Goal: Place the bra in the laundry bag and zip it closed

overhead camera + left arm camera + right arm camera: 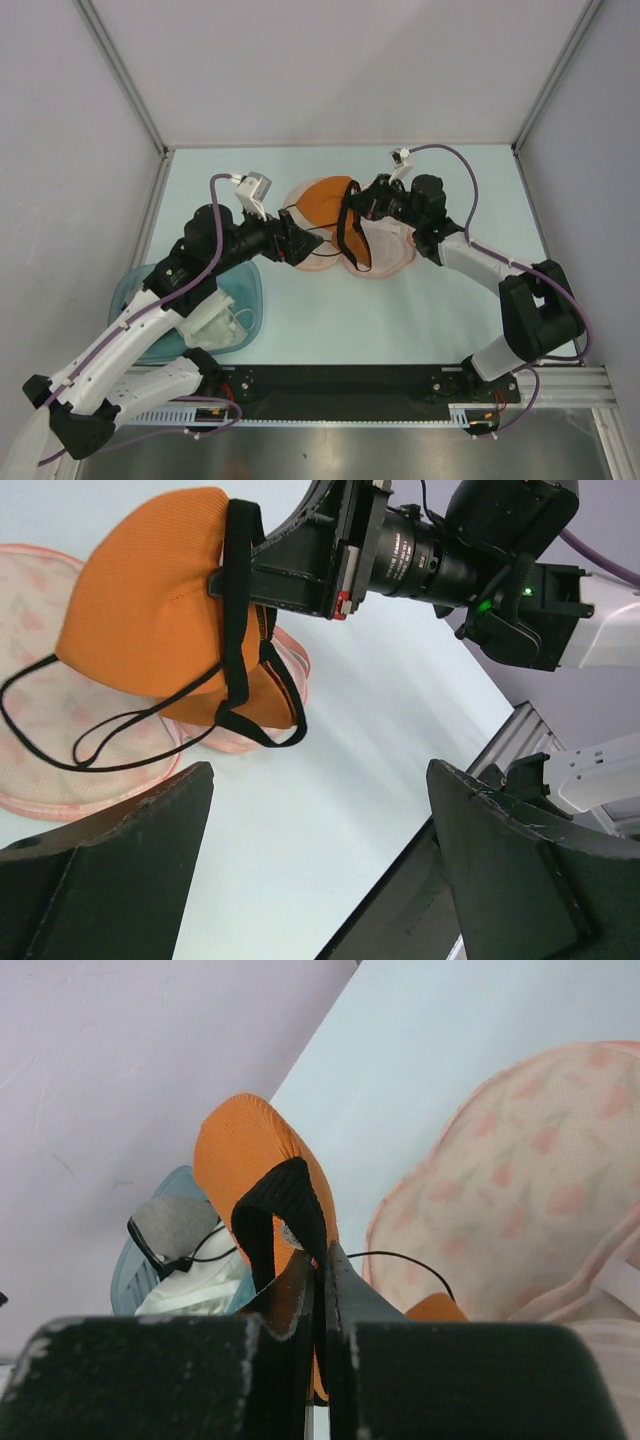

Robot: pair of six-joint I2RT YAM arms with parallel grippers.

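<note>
The orange padded-cup bra with black trim and thin black straps (325, 198) hung above the table, pinched at its black edge band by the right gripper (352, 207), whose fingers were pressed together on the fabric. From the right wrist camera, the fingers (300, 1300) met on the band, with one rounded cup (235, 1150) standing up beyond them. The left wrist view showed the bra (150, 610) folded cup against cup. Its surface was finely ribbed, a broad black strip crossed it, and the thin straps dangled in loops onto the pouch below.

The peach-pink oval clamshell pouch printed with small pink tulip-like flowers (392, 252) lay open and flat on the pale green table (400, 320), directly beneath the bra, with its pale mesh-like lining (35, 610) facing up.

The left gripper (300, 245) hovered just beside the pouch's left edge with its fingers (120, 860) spread wide, holding nothing.

A translucent teal tub (252, 290) holding a white garment (215, 320) sat to the left.
</note>
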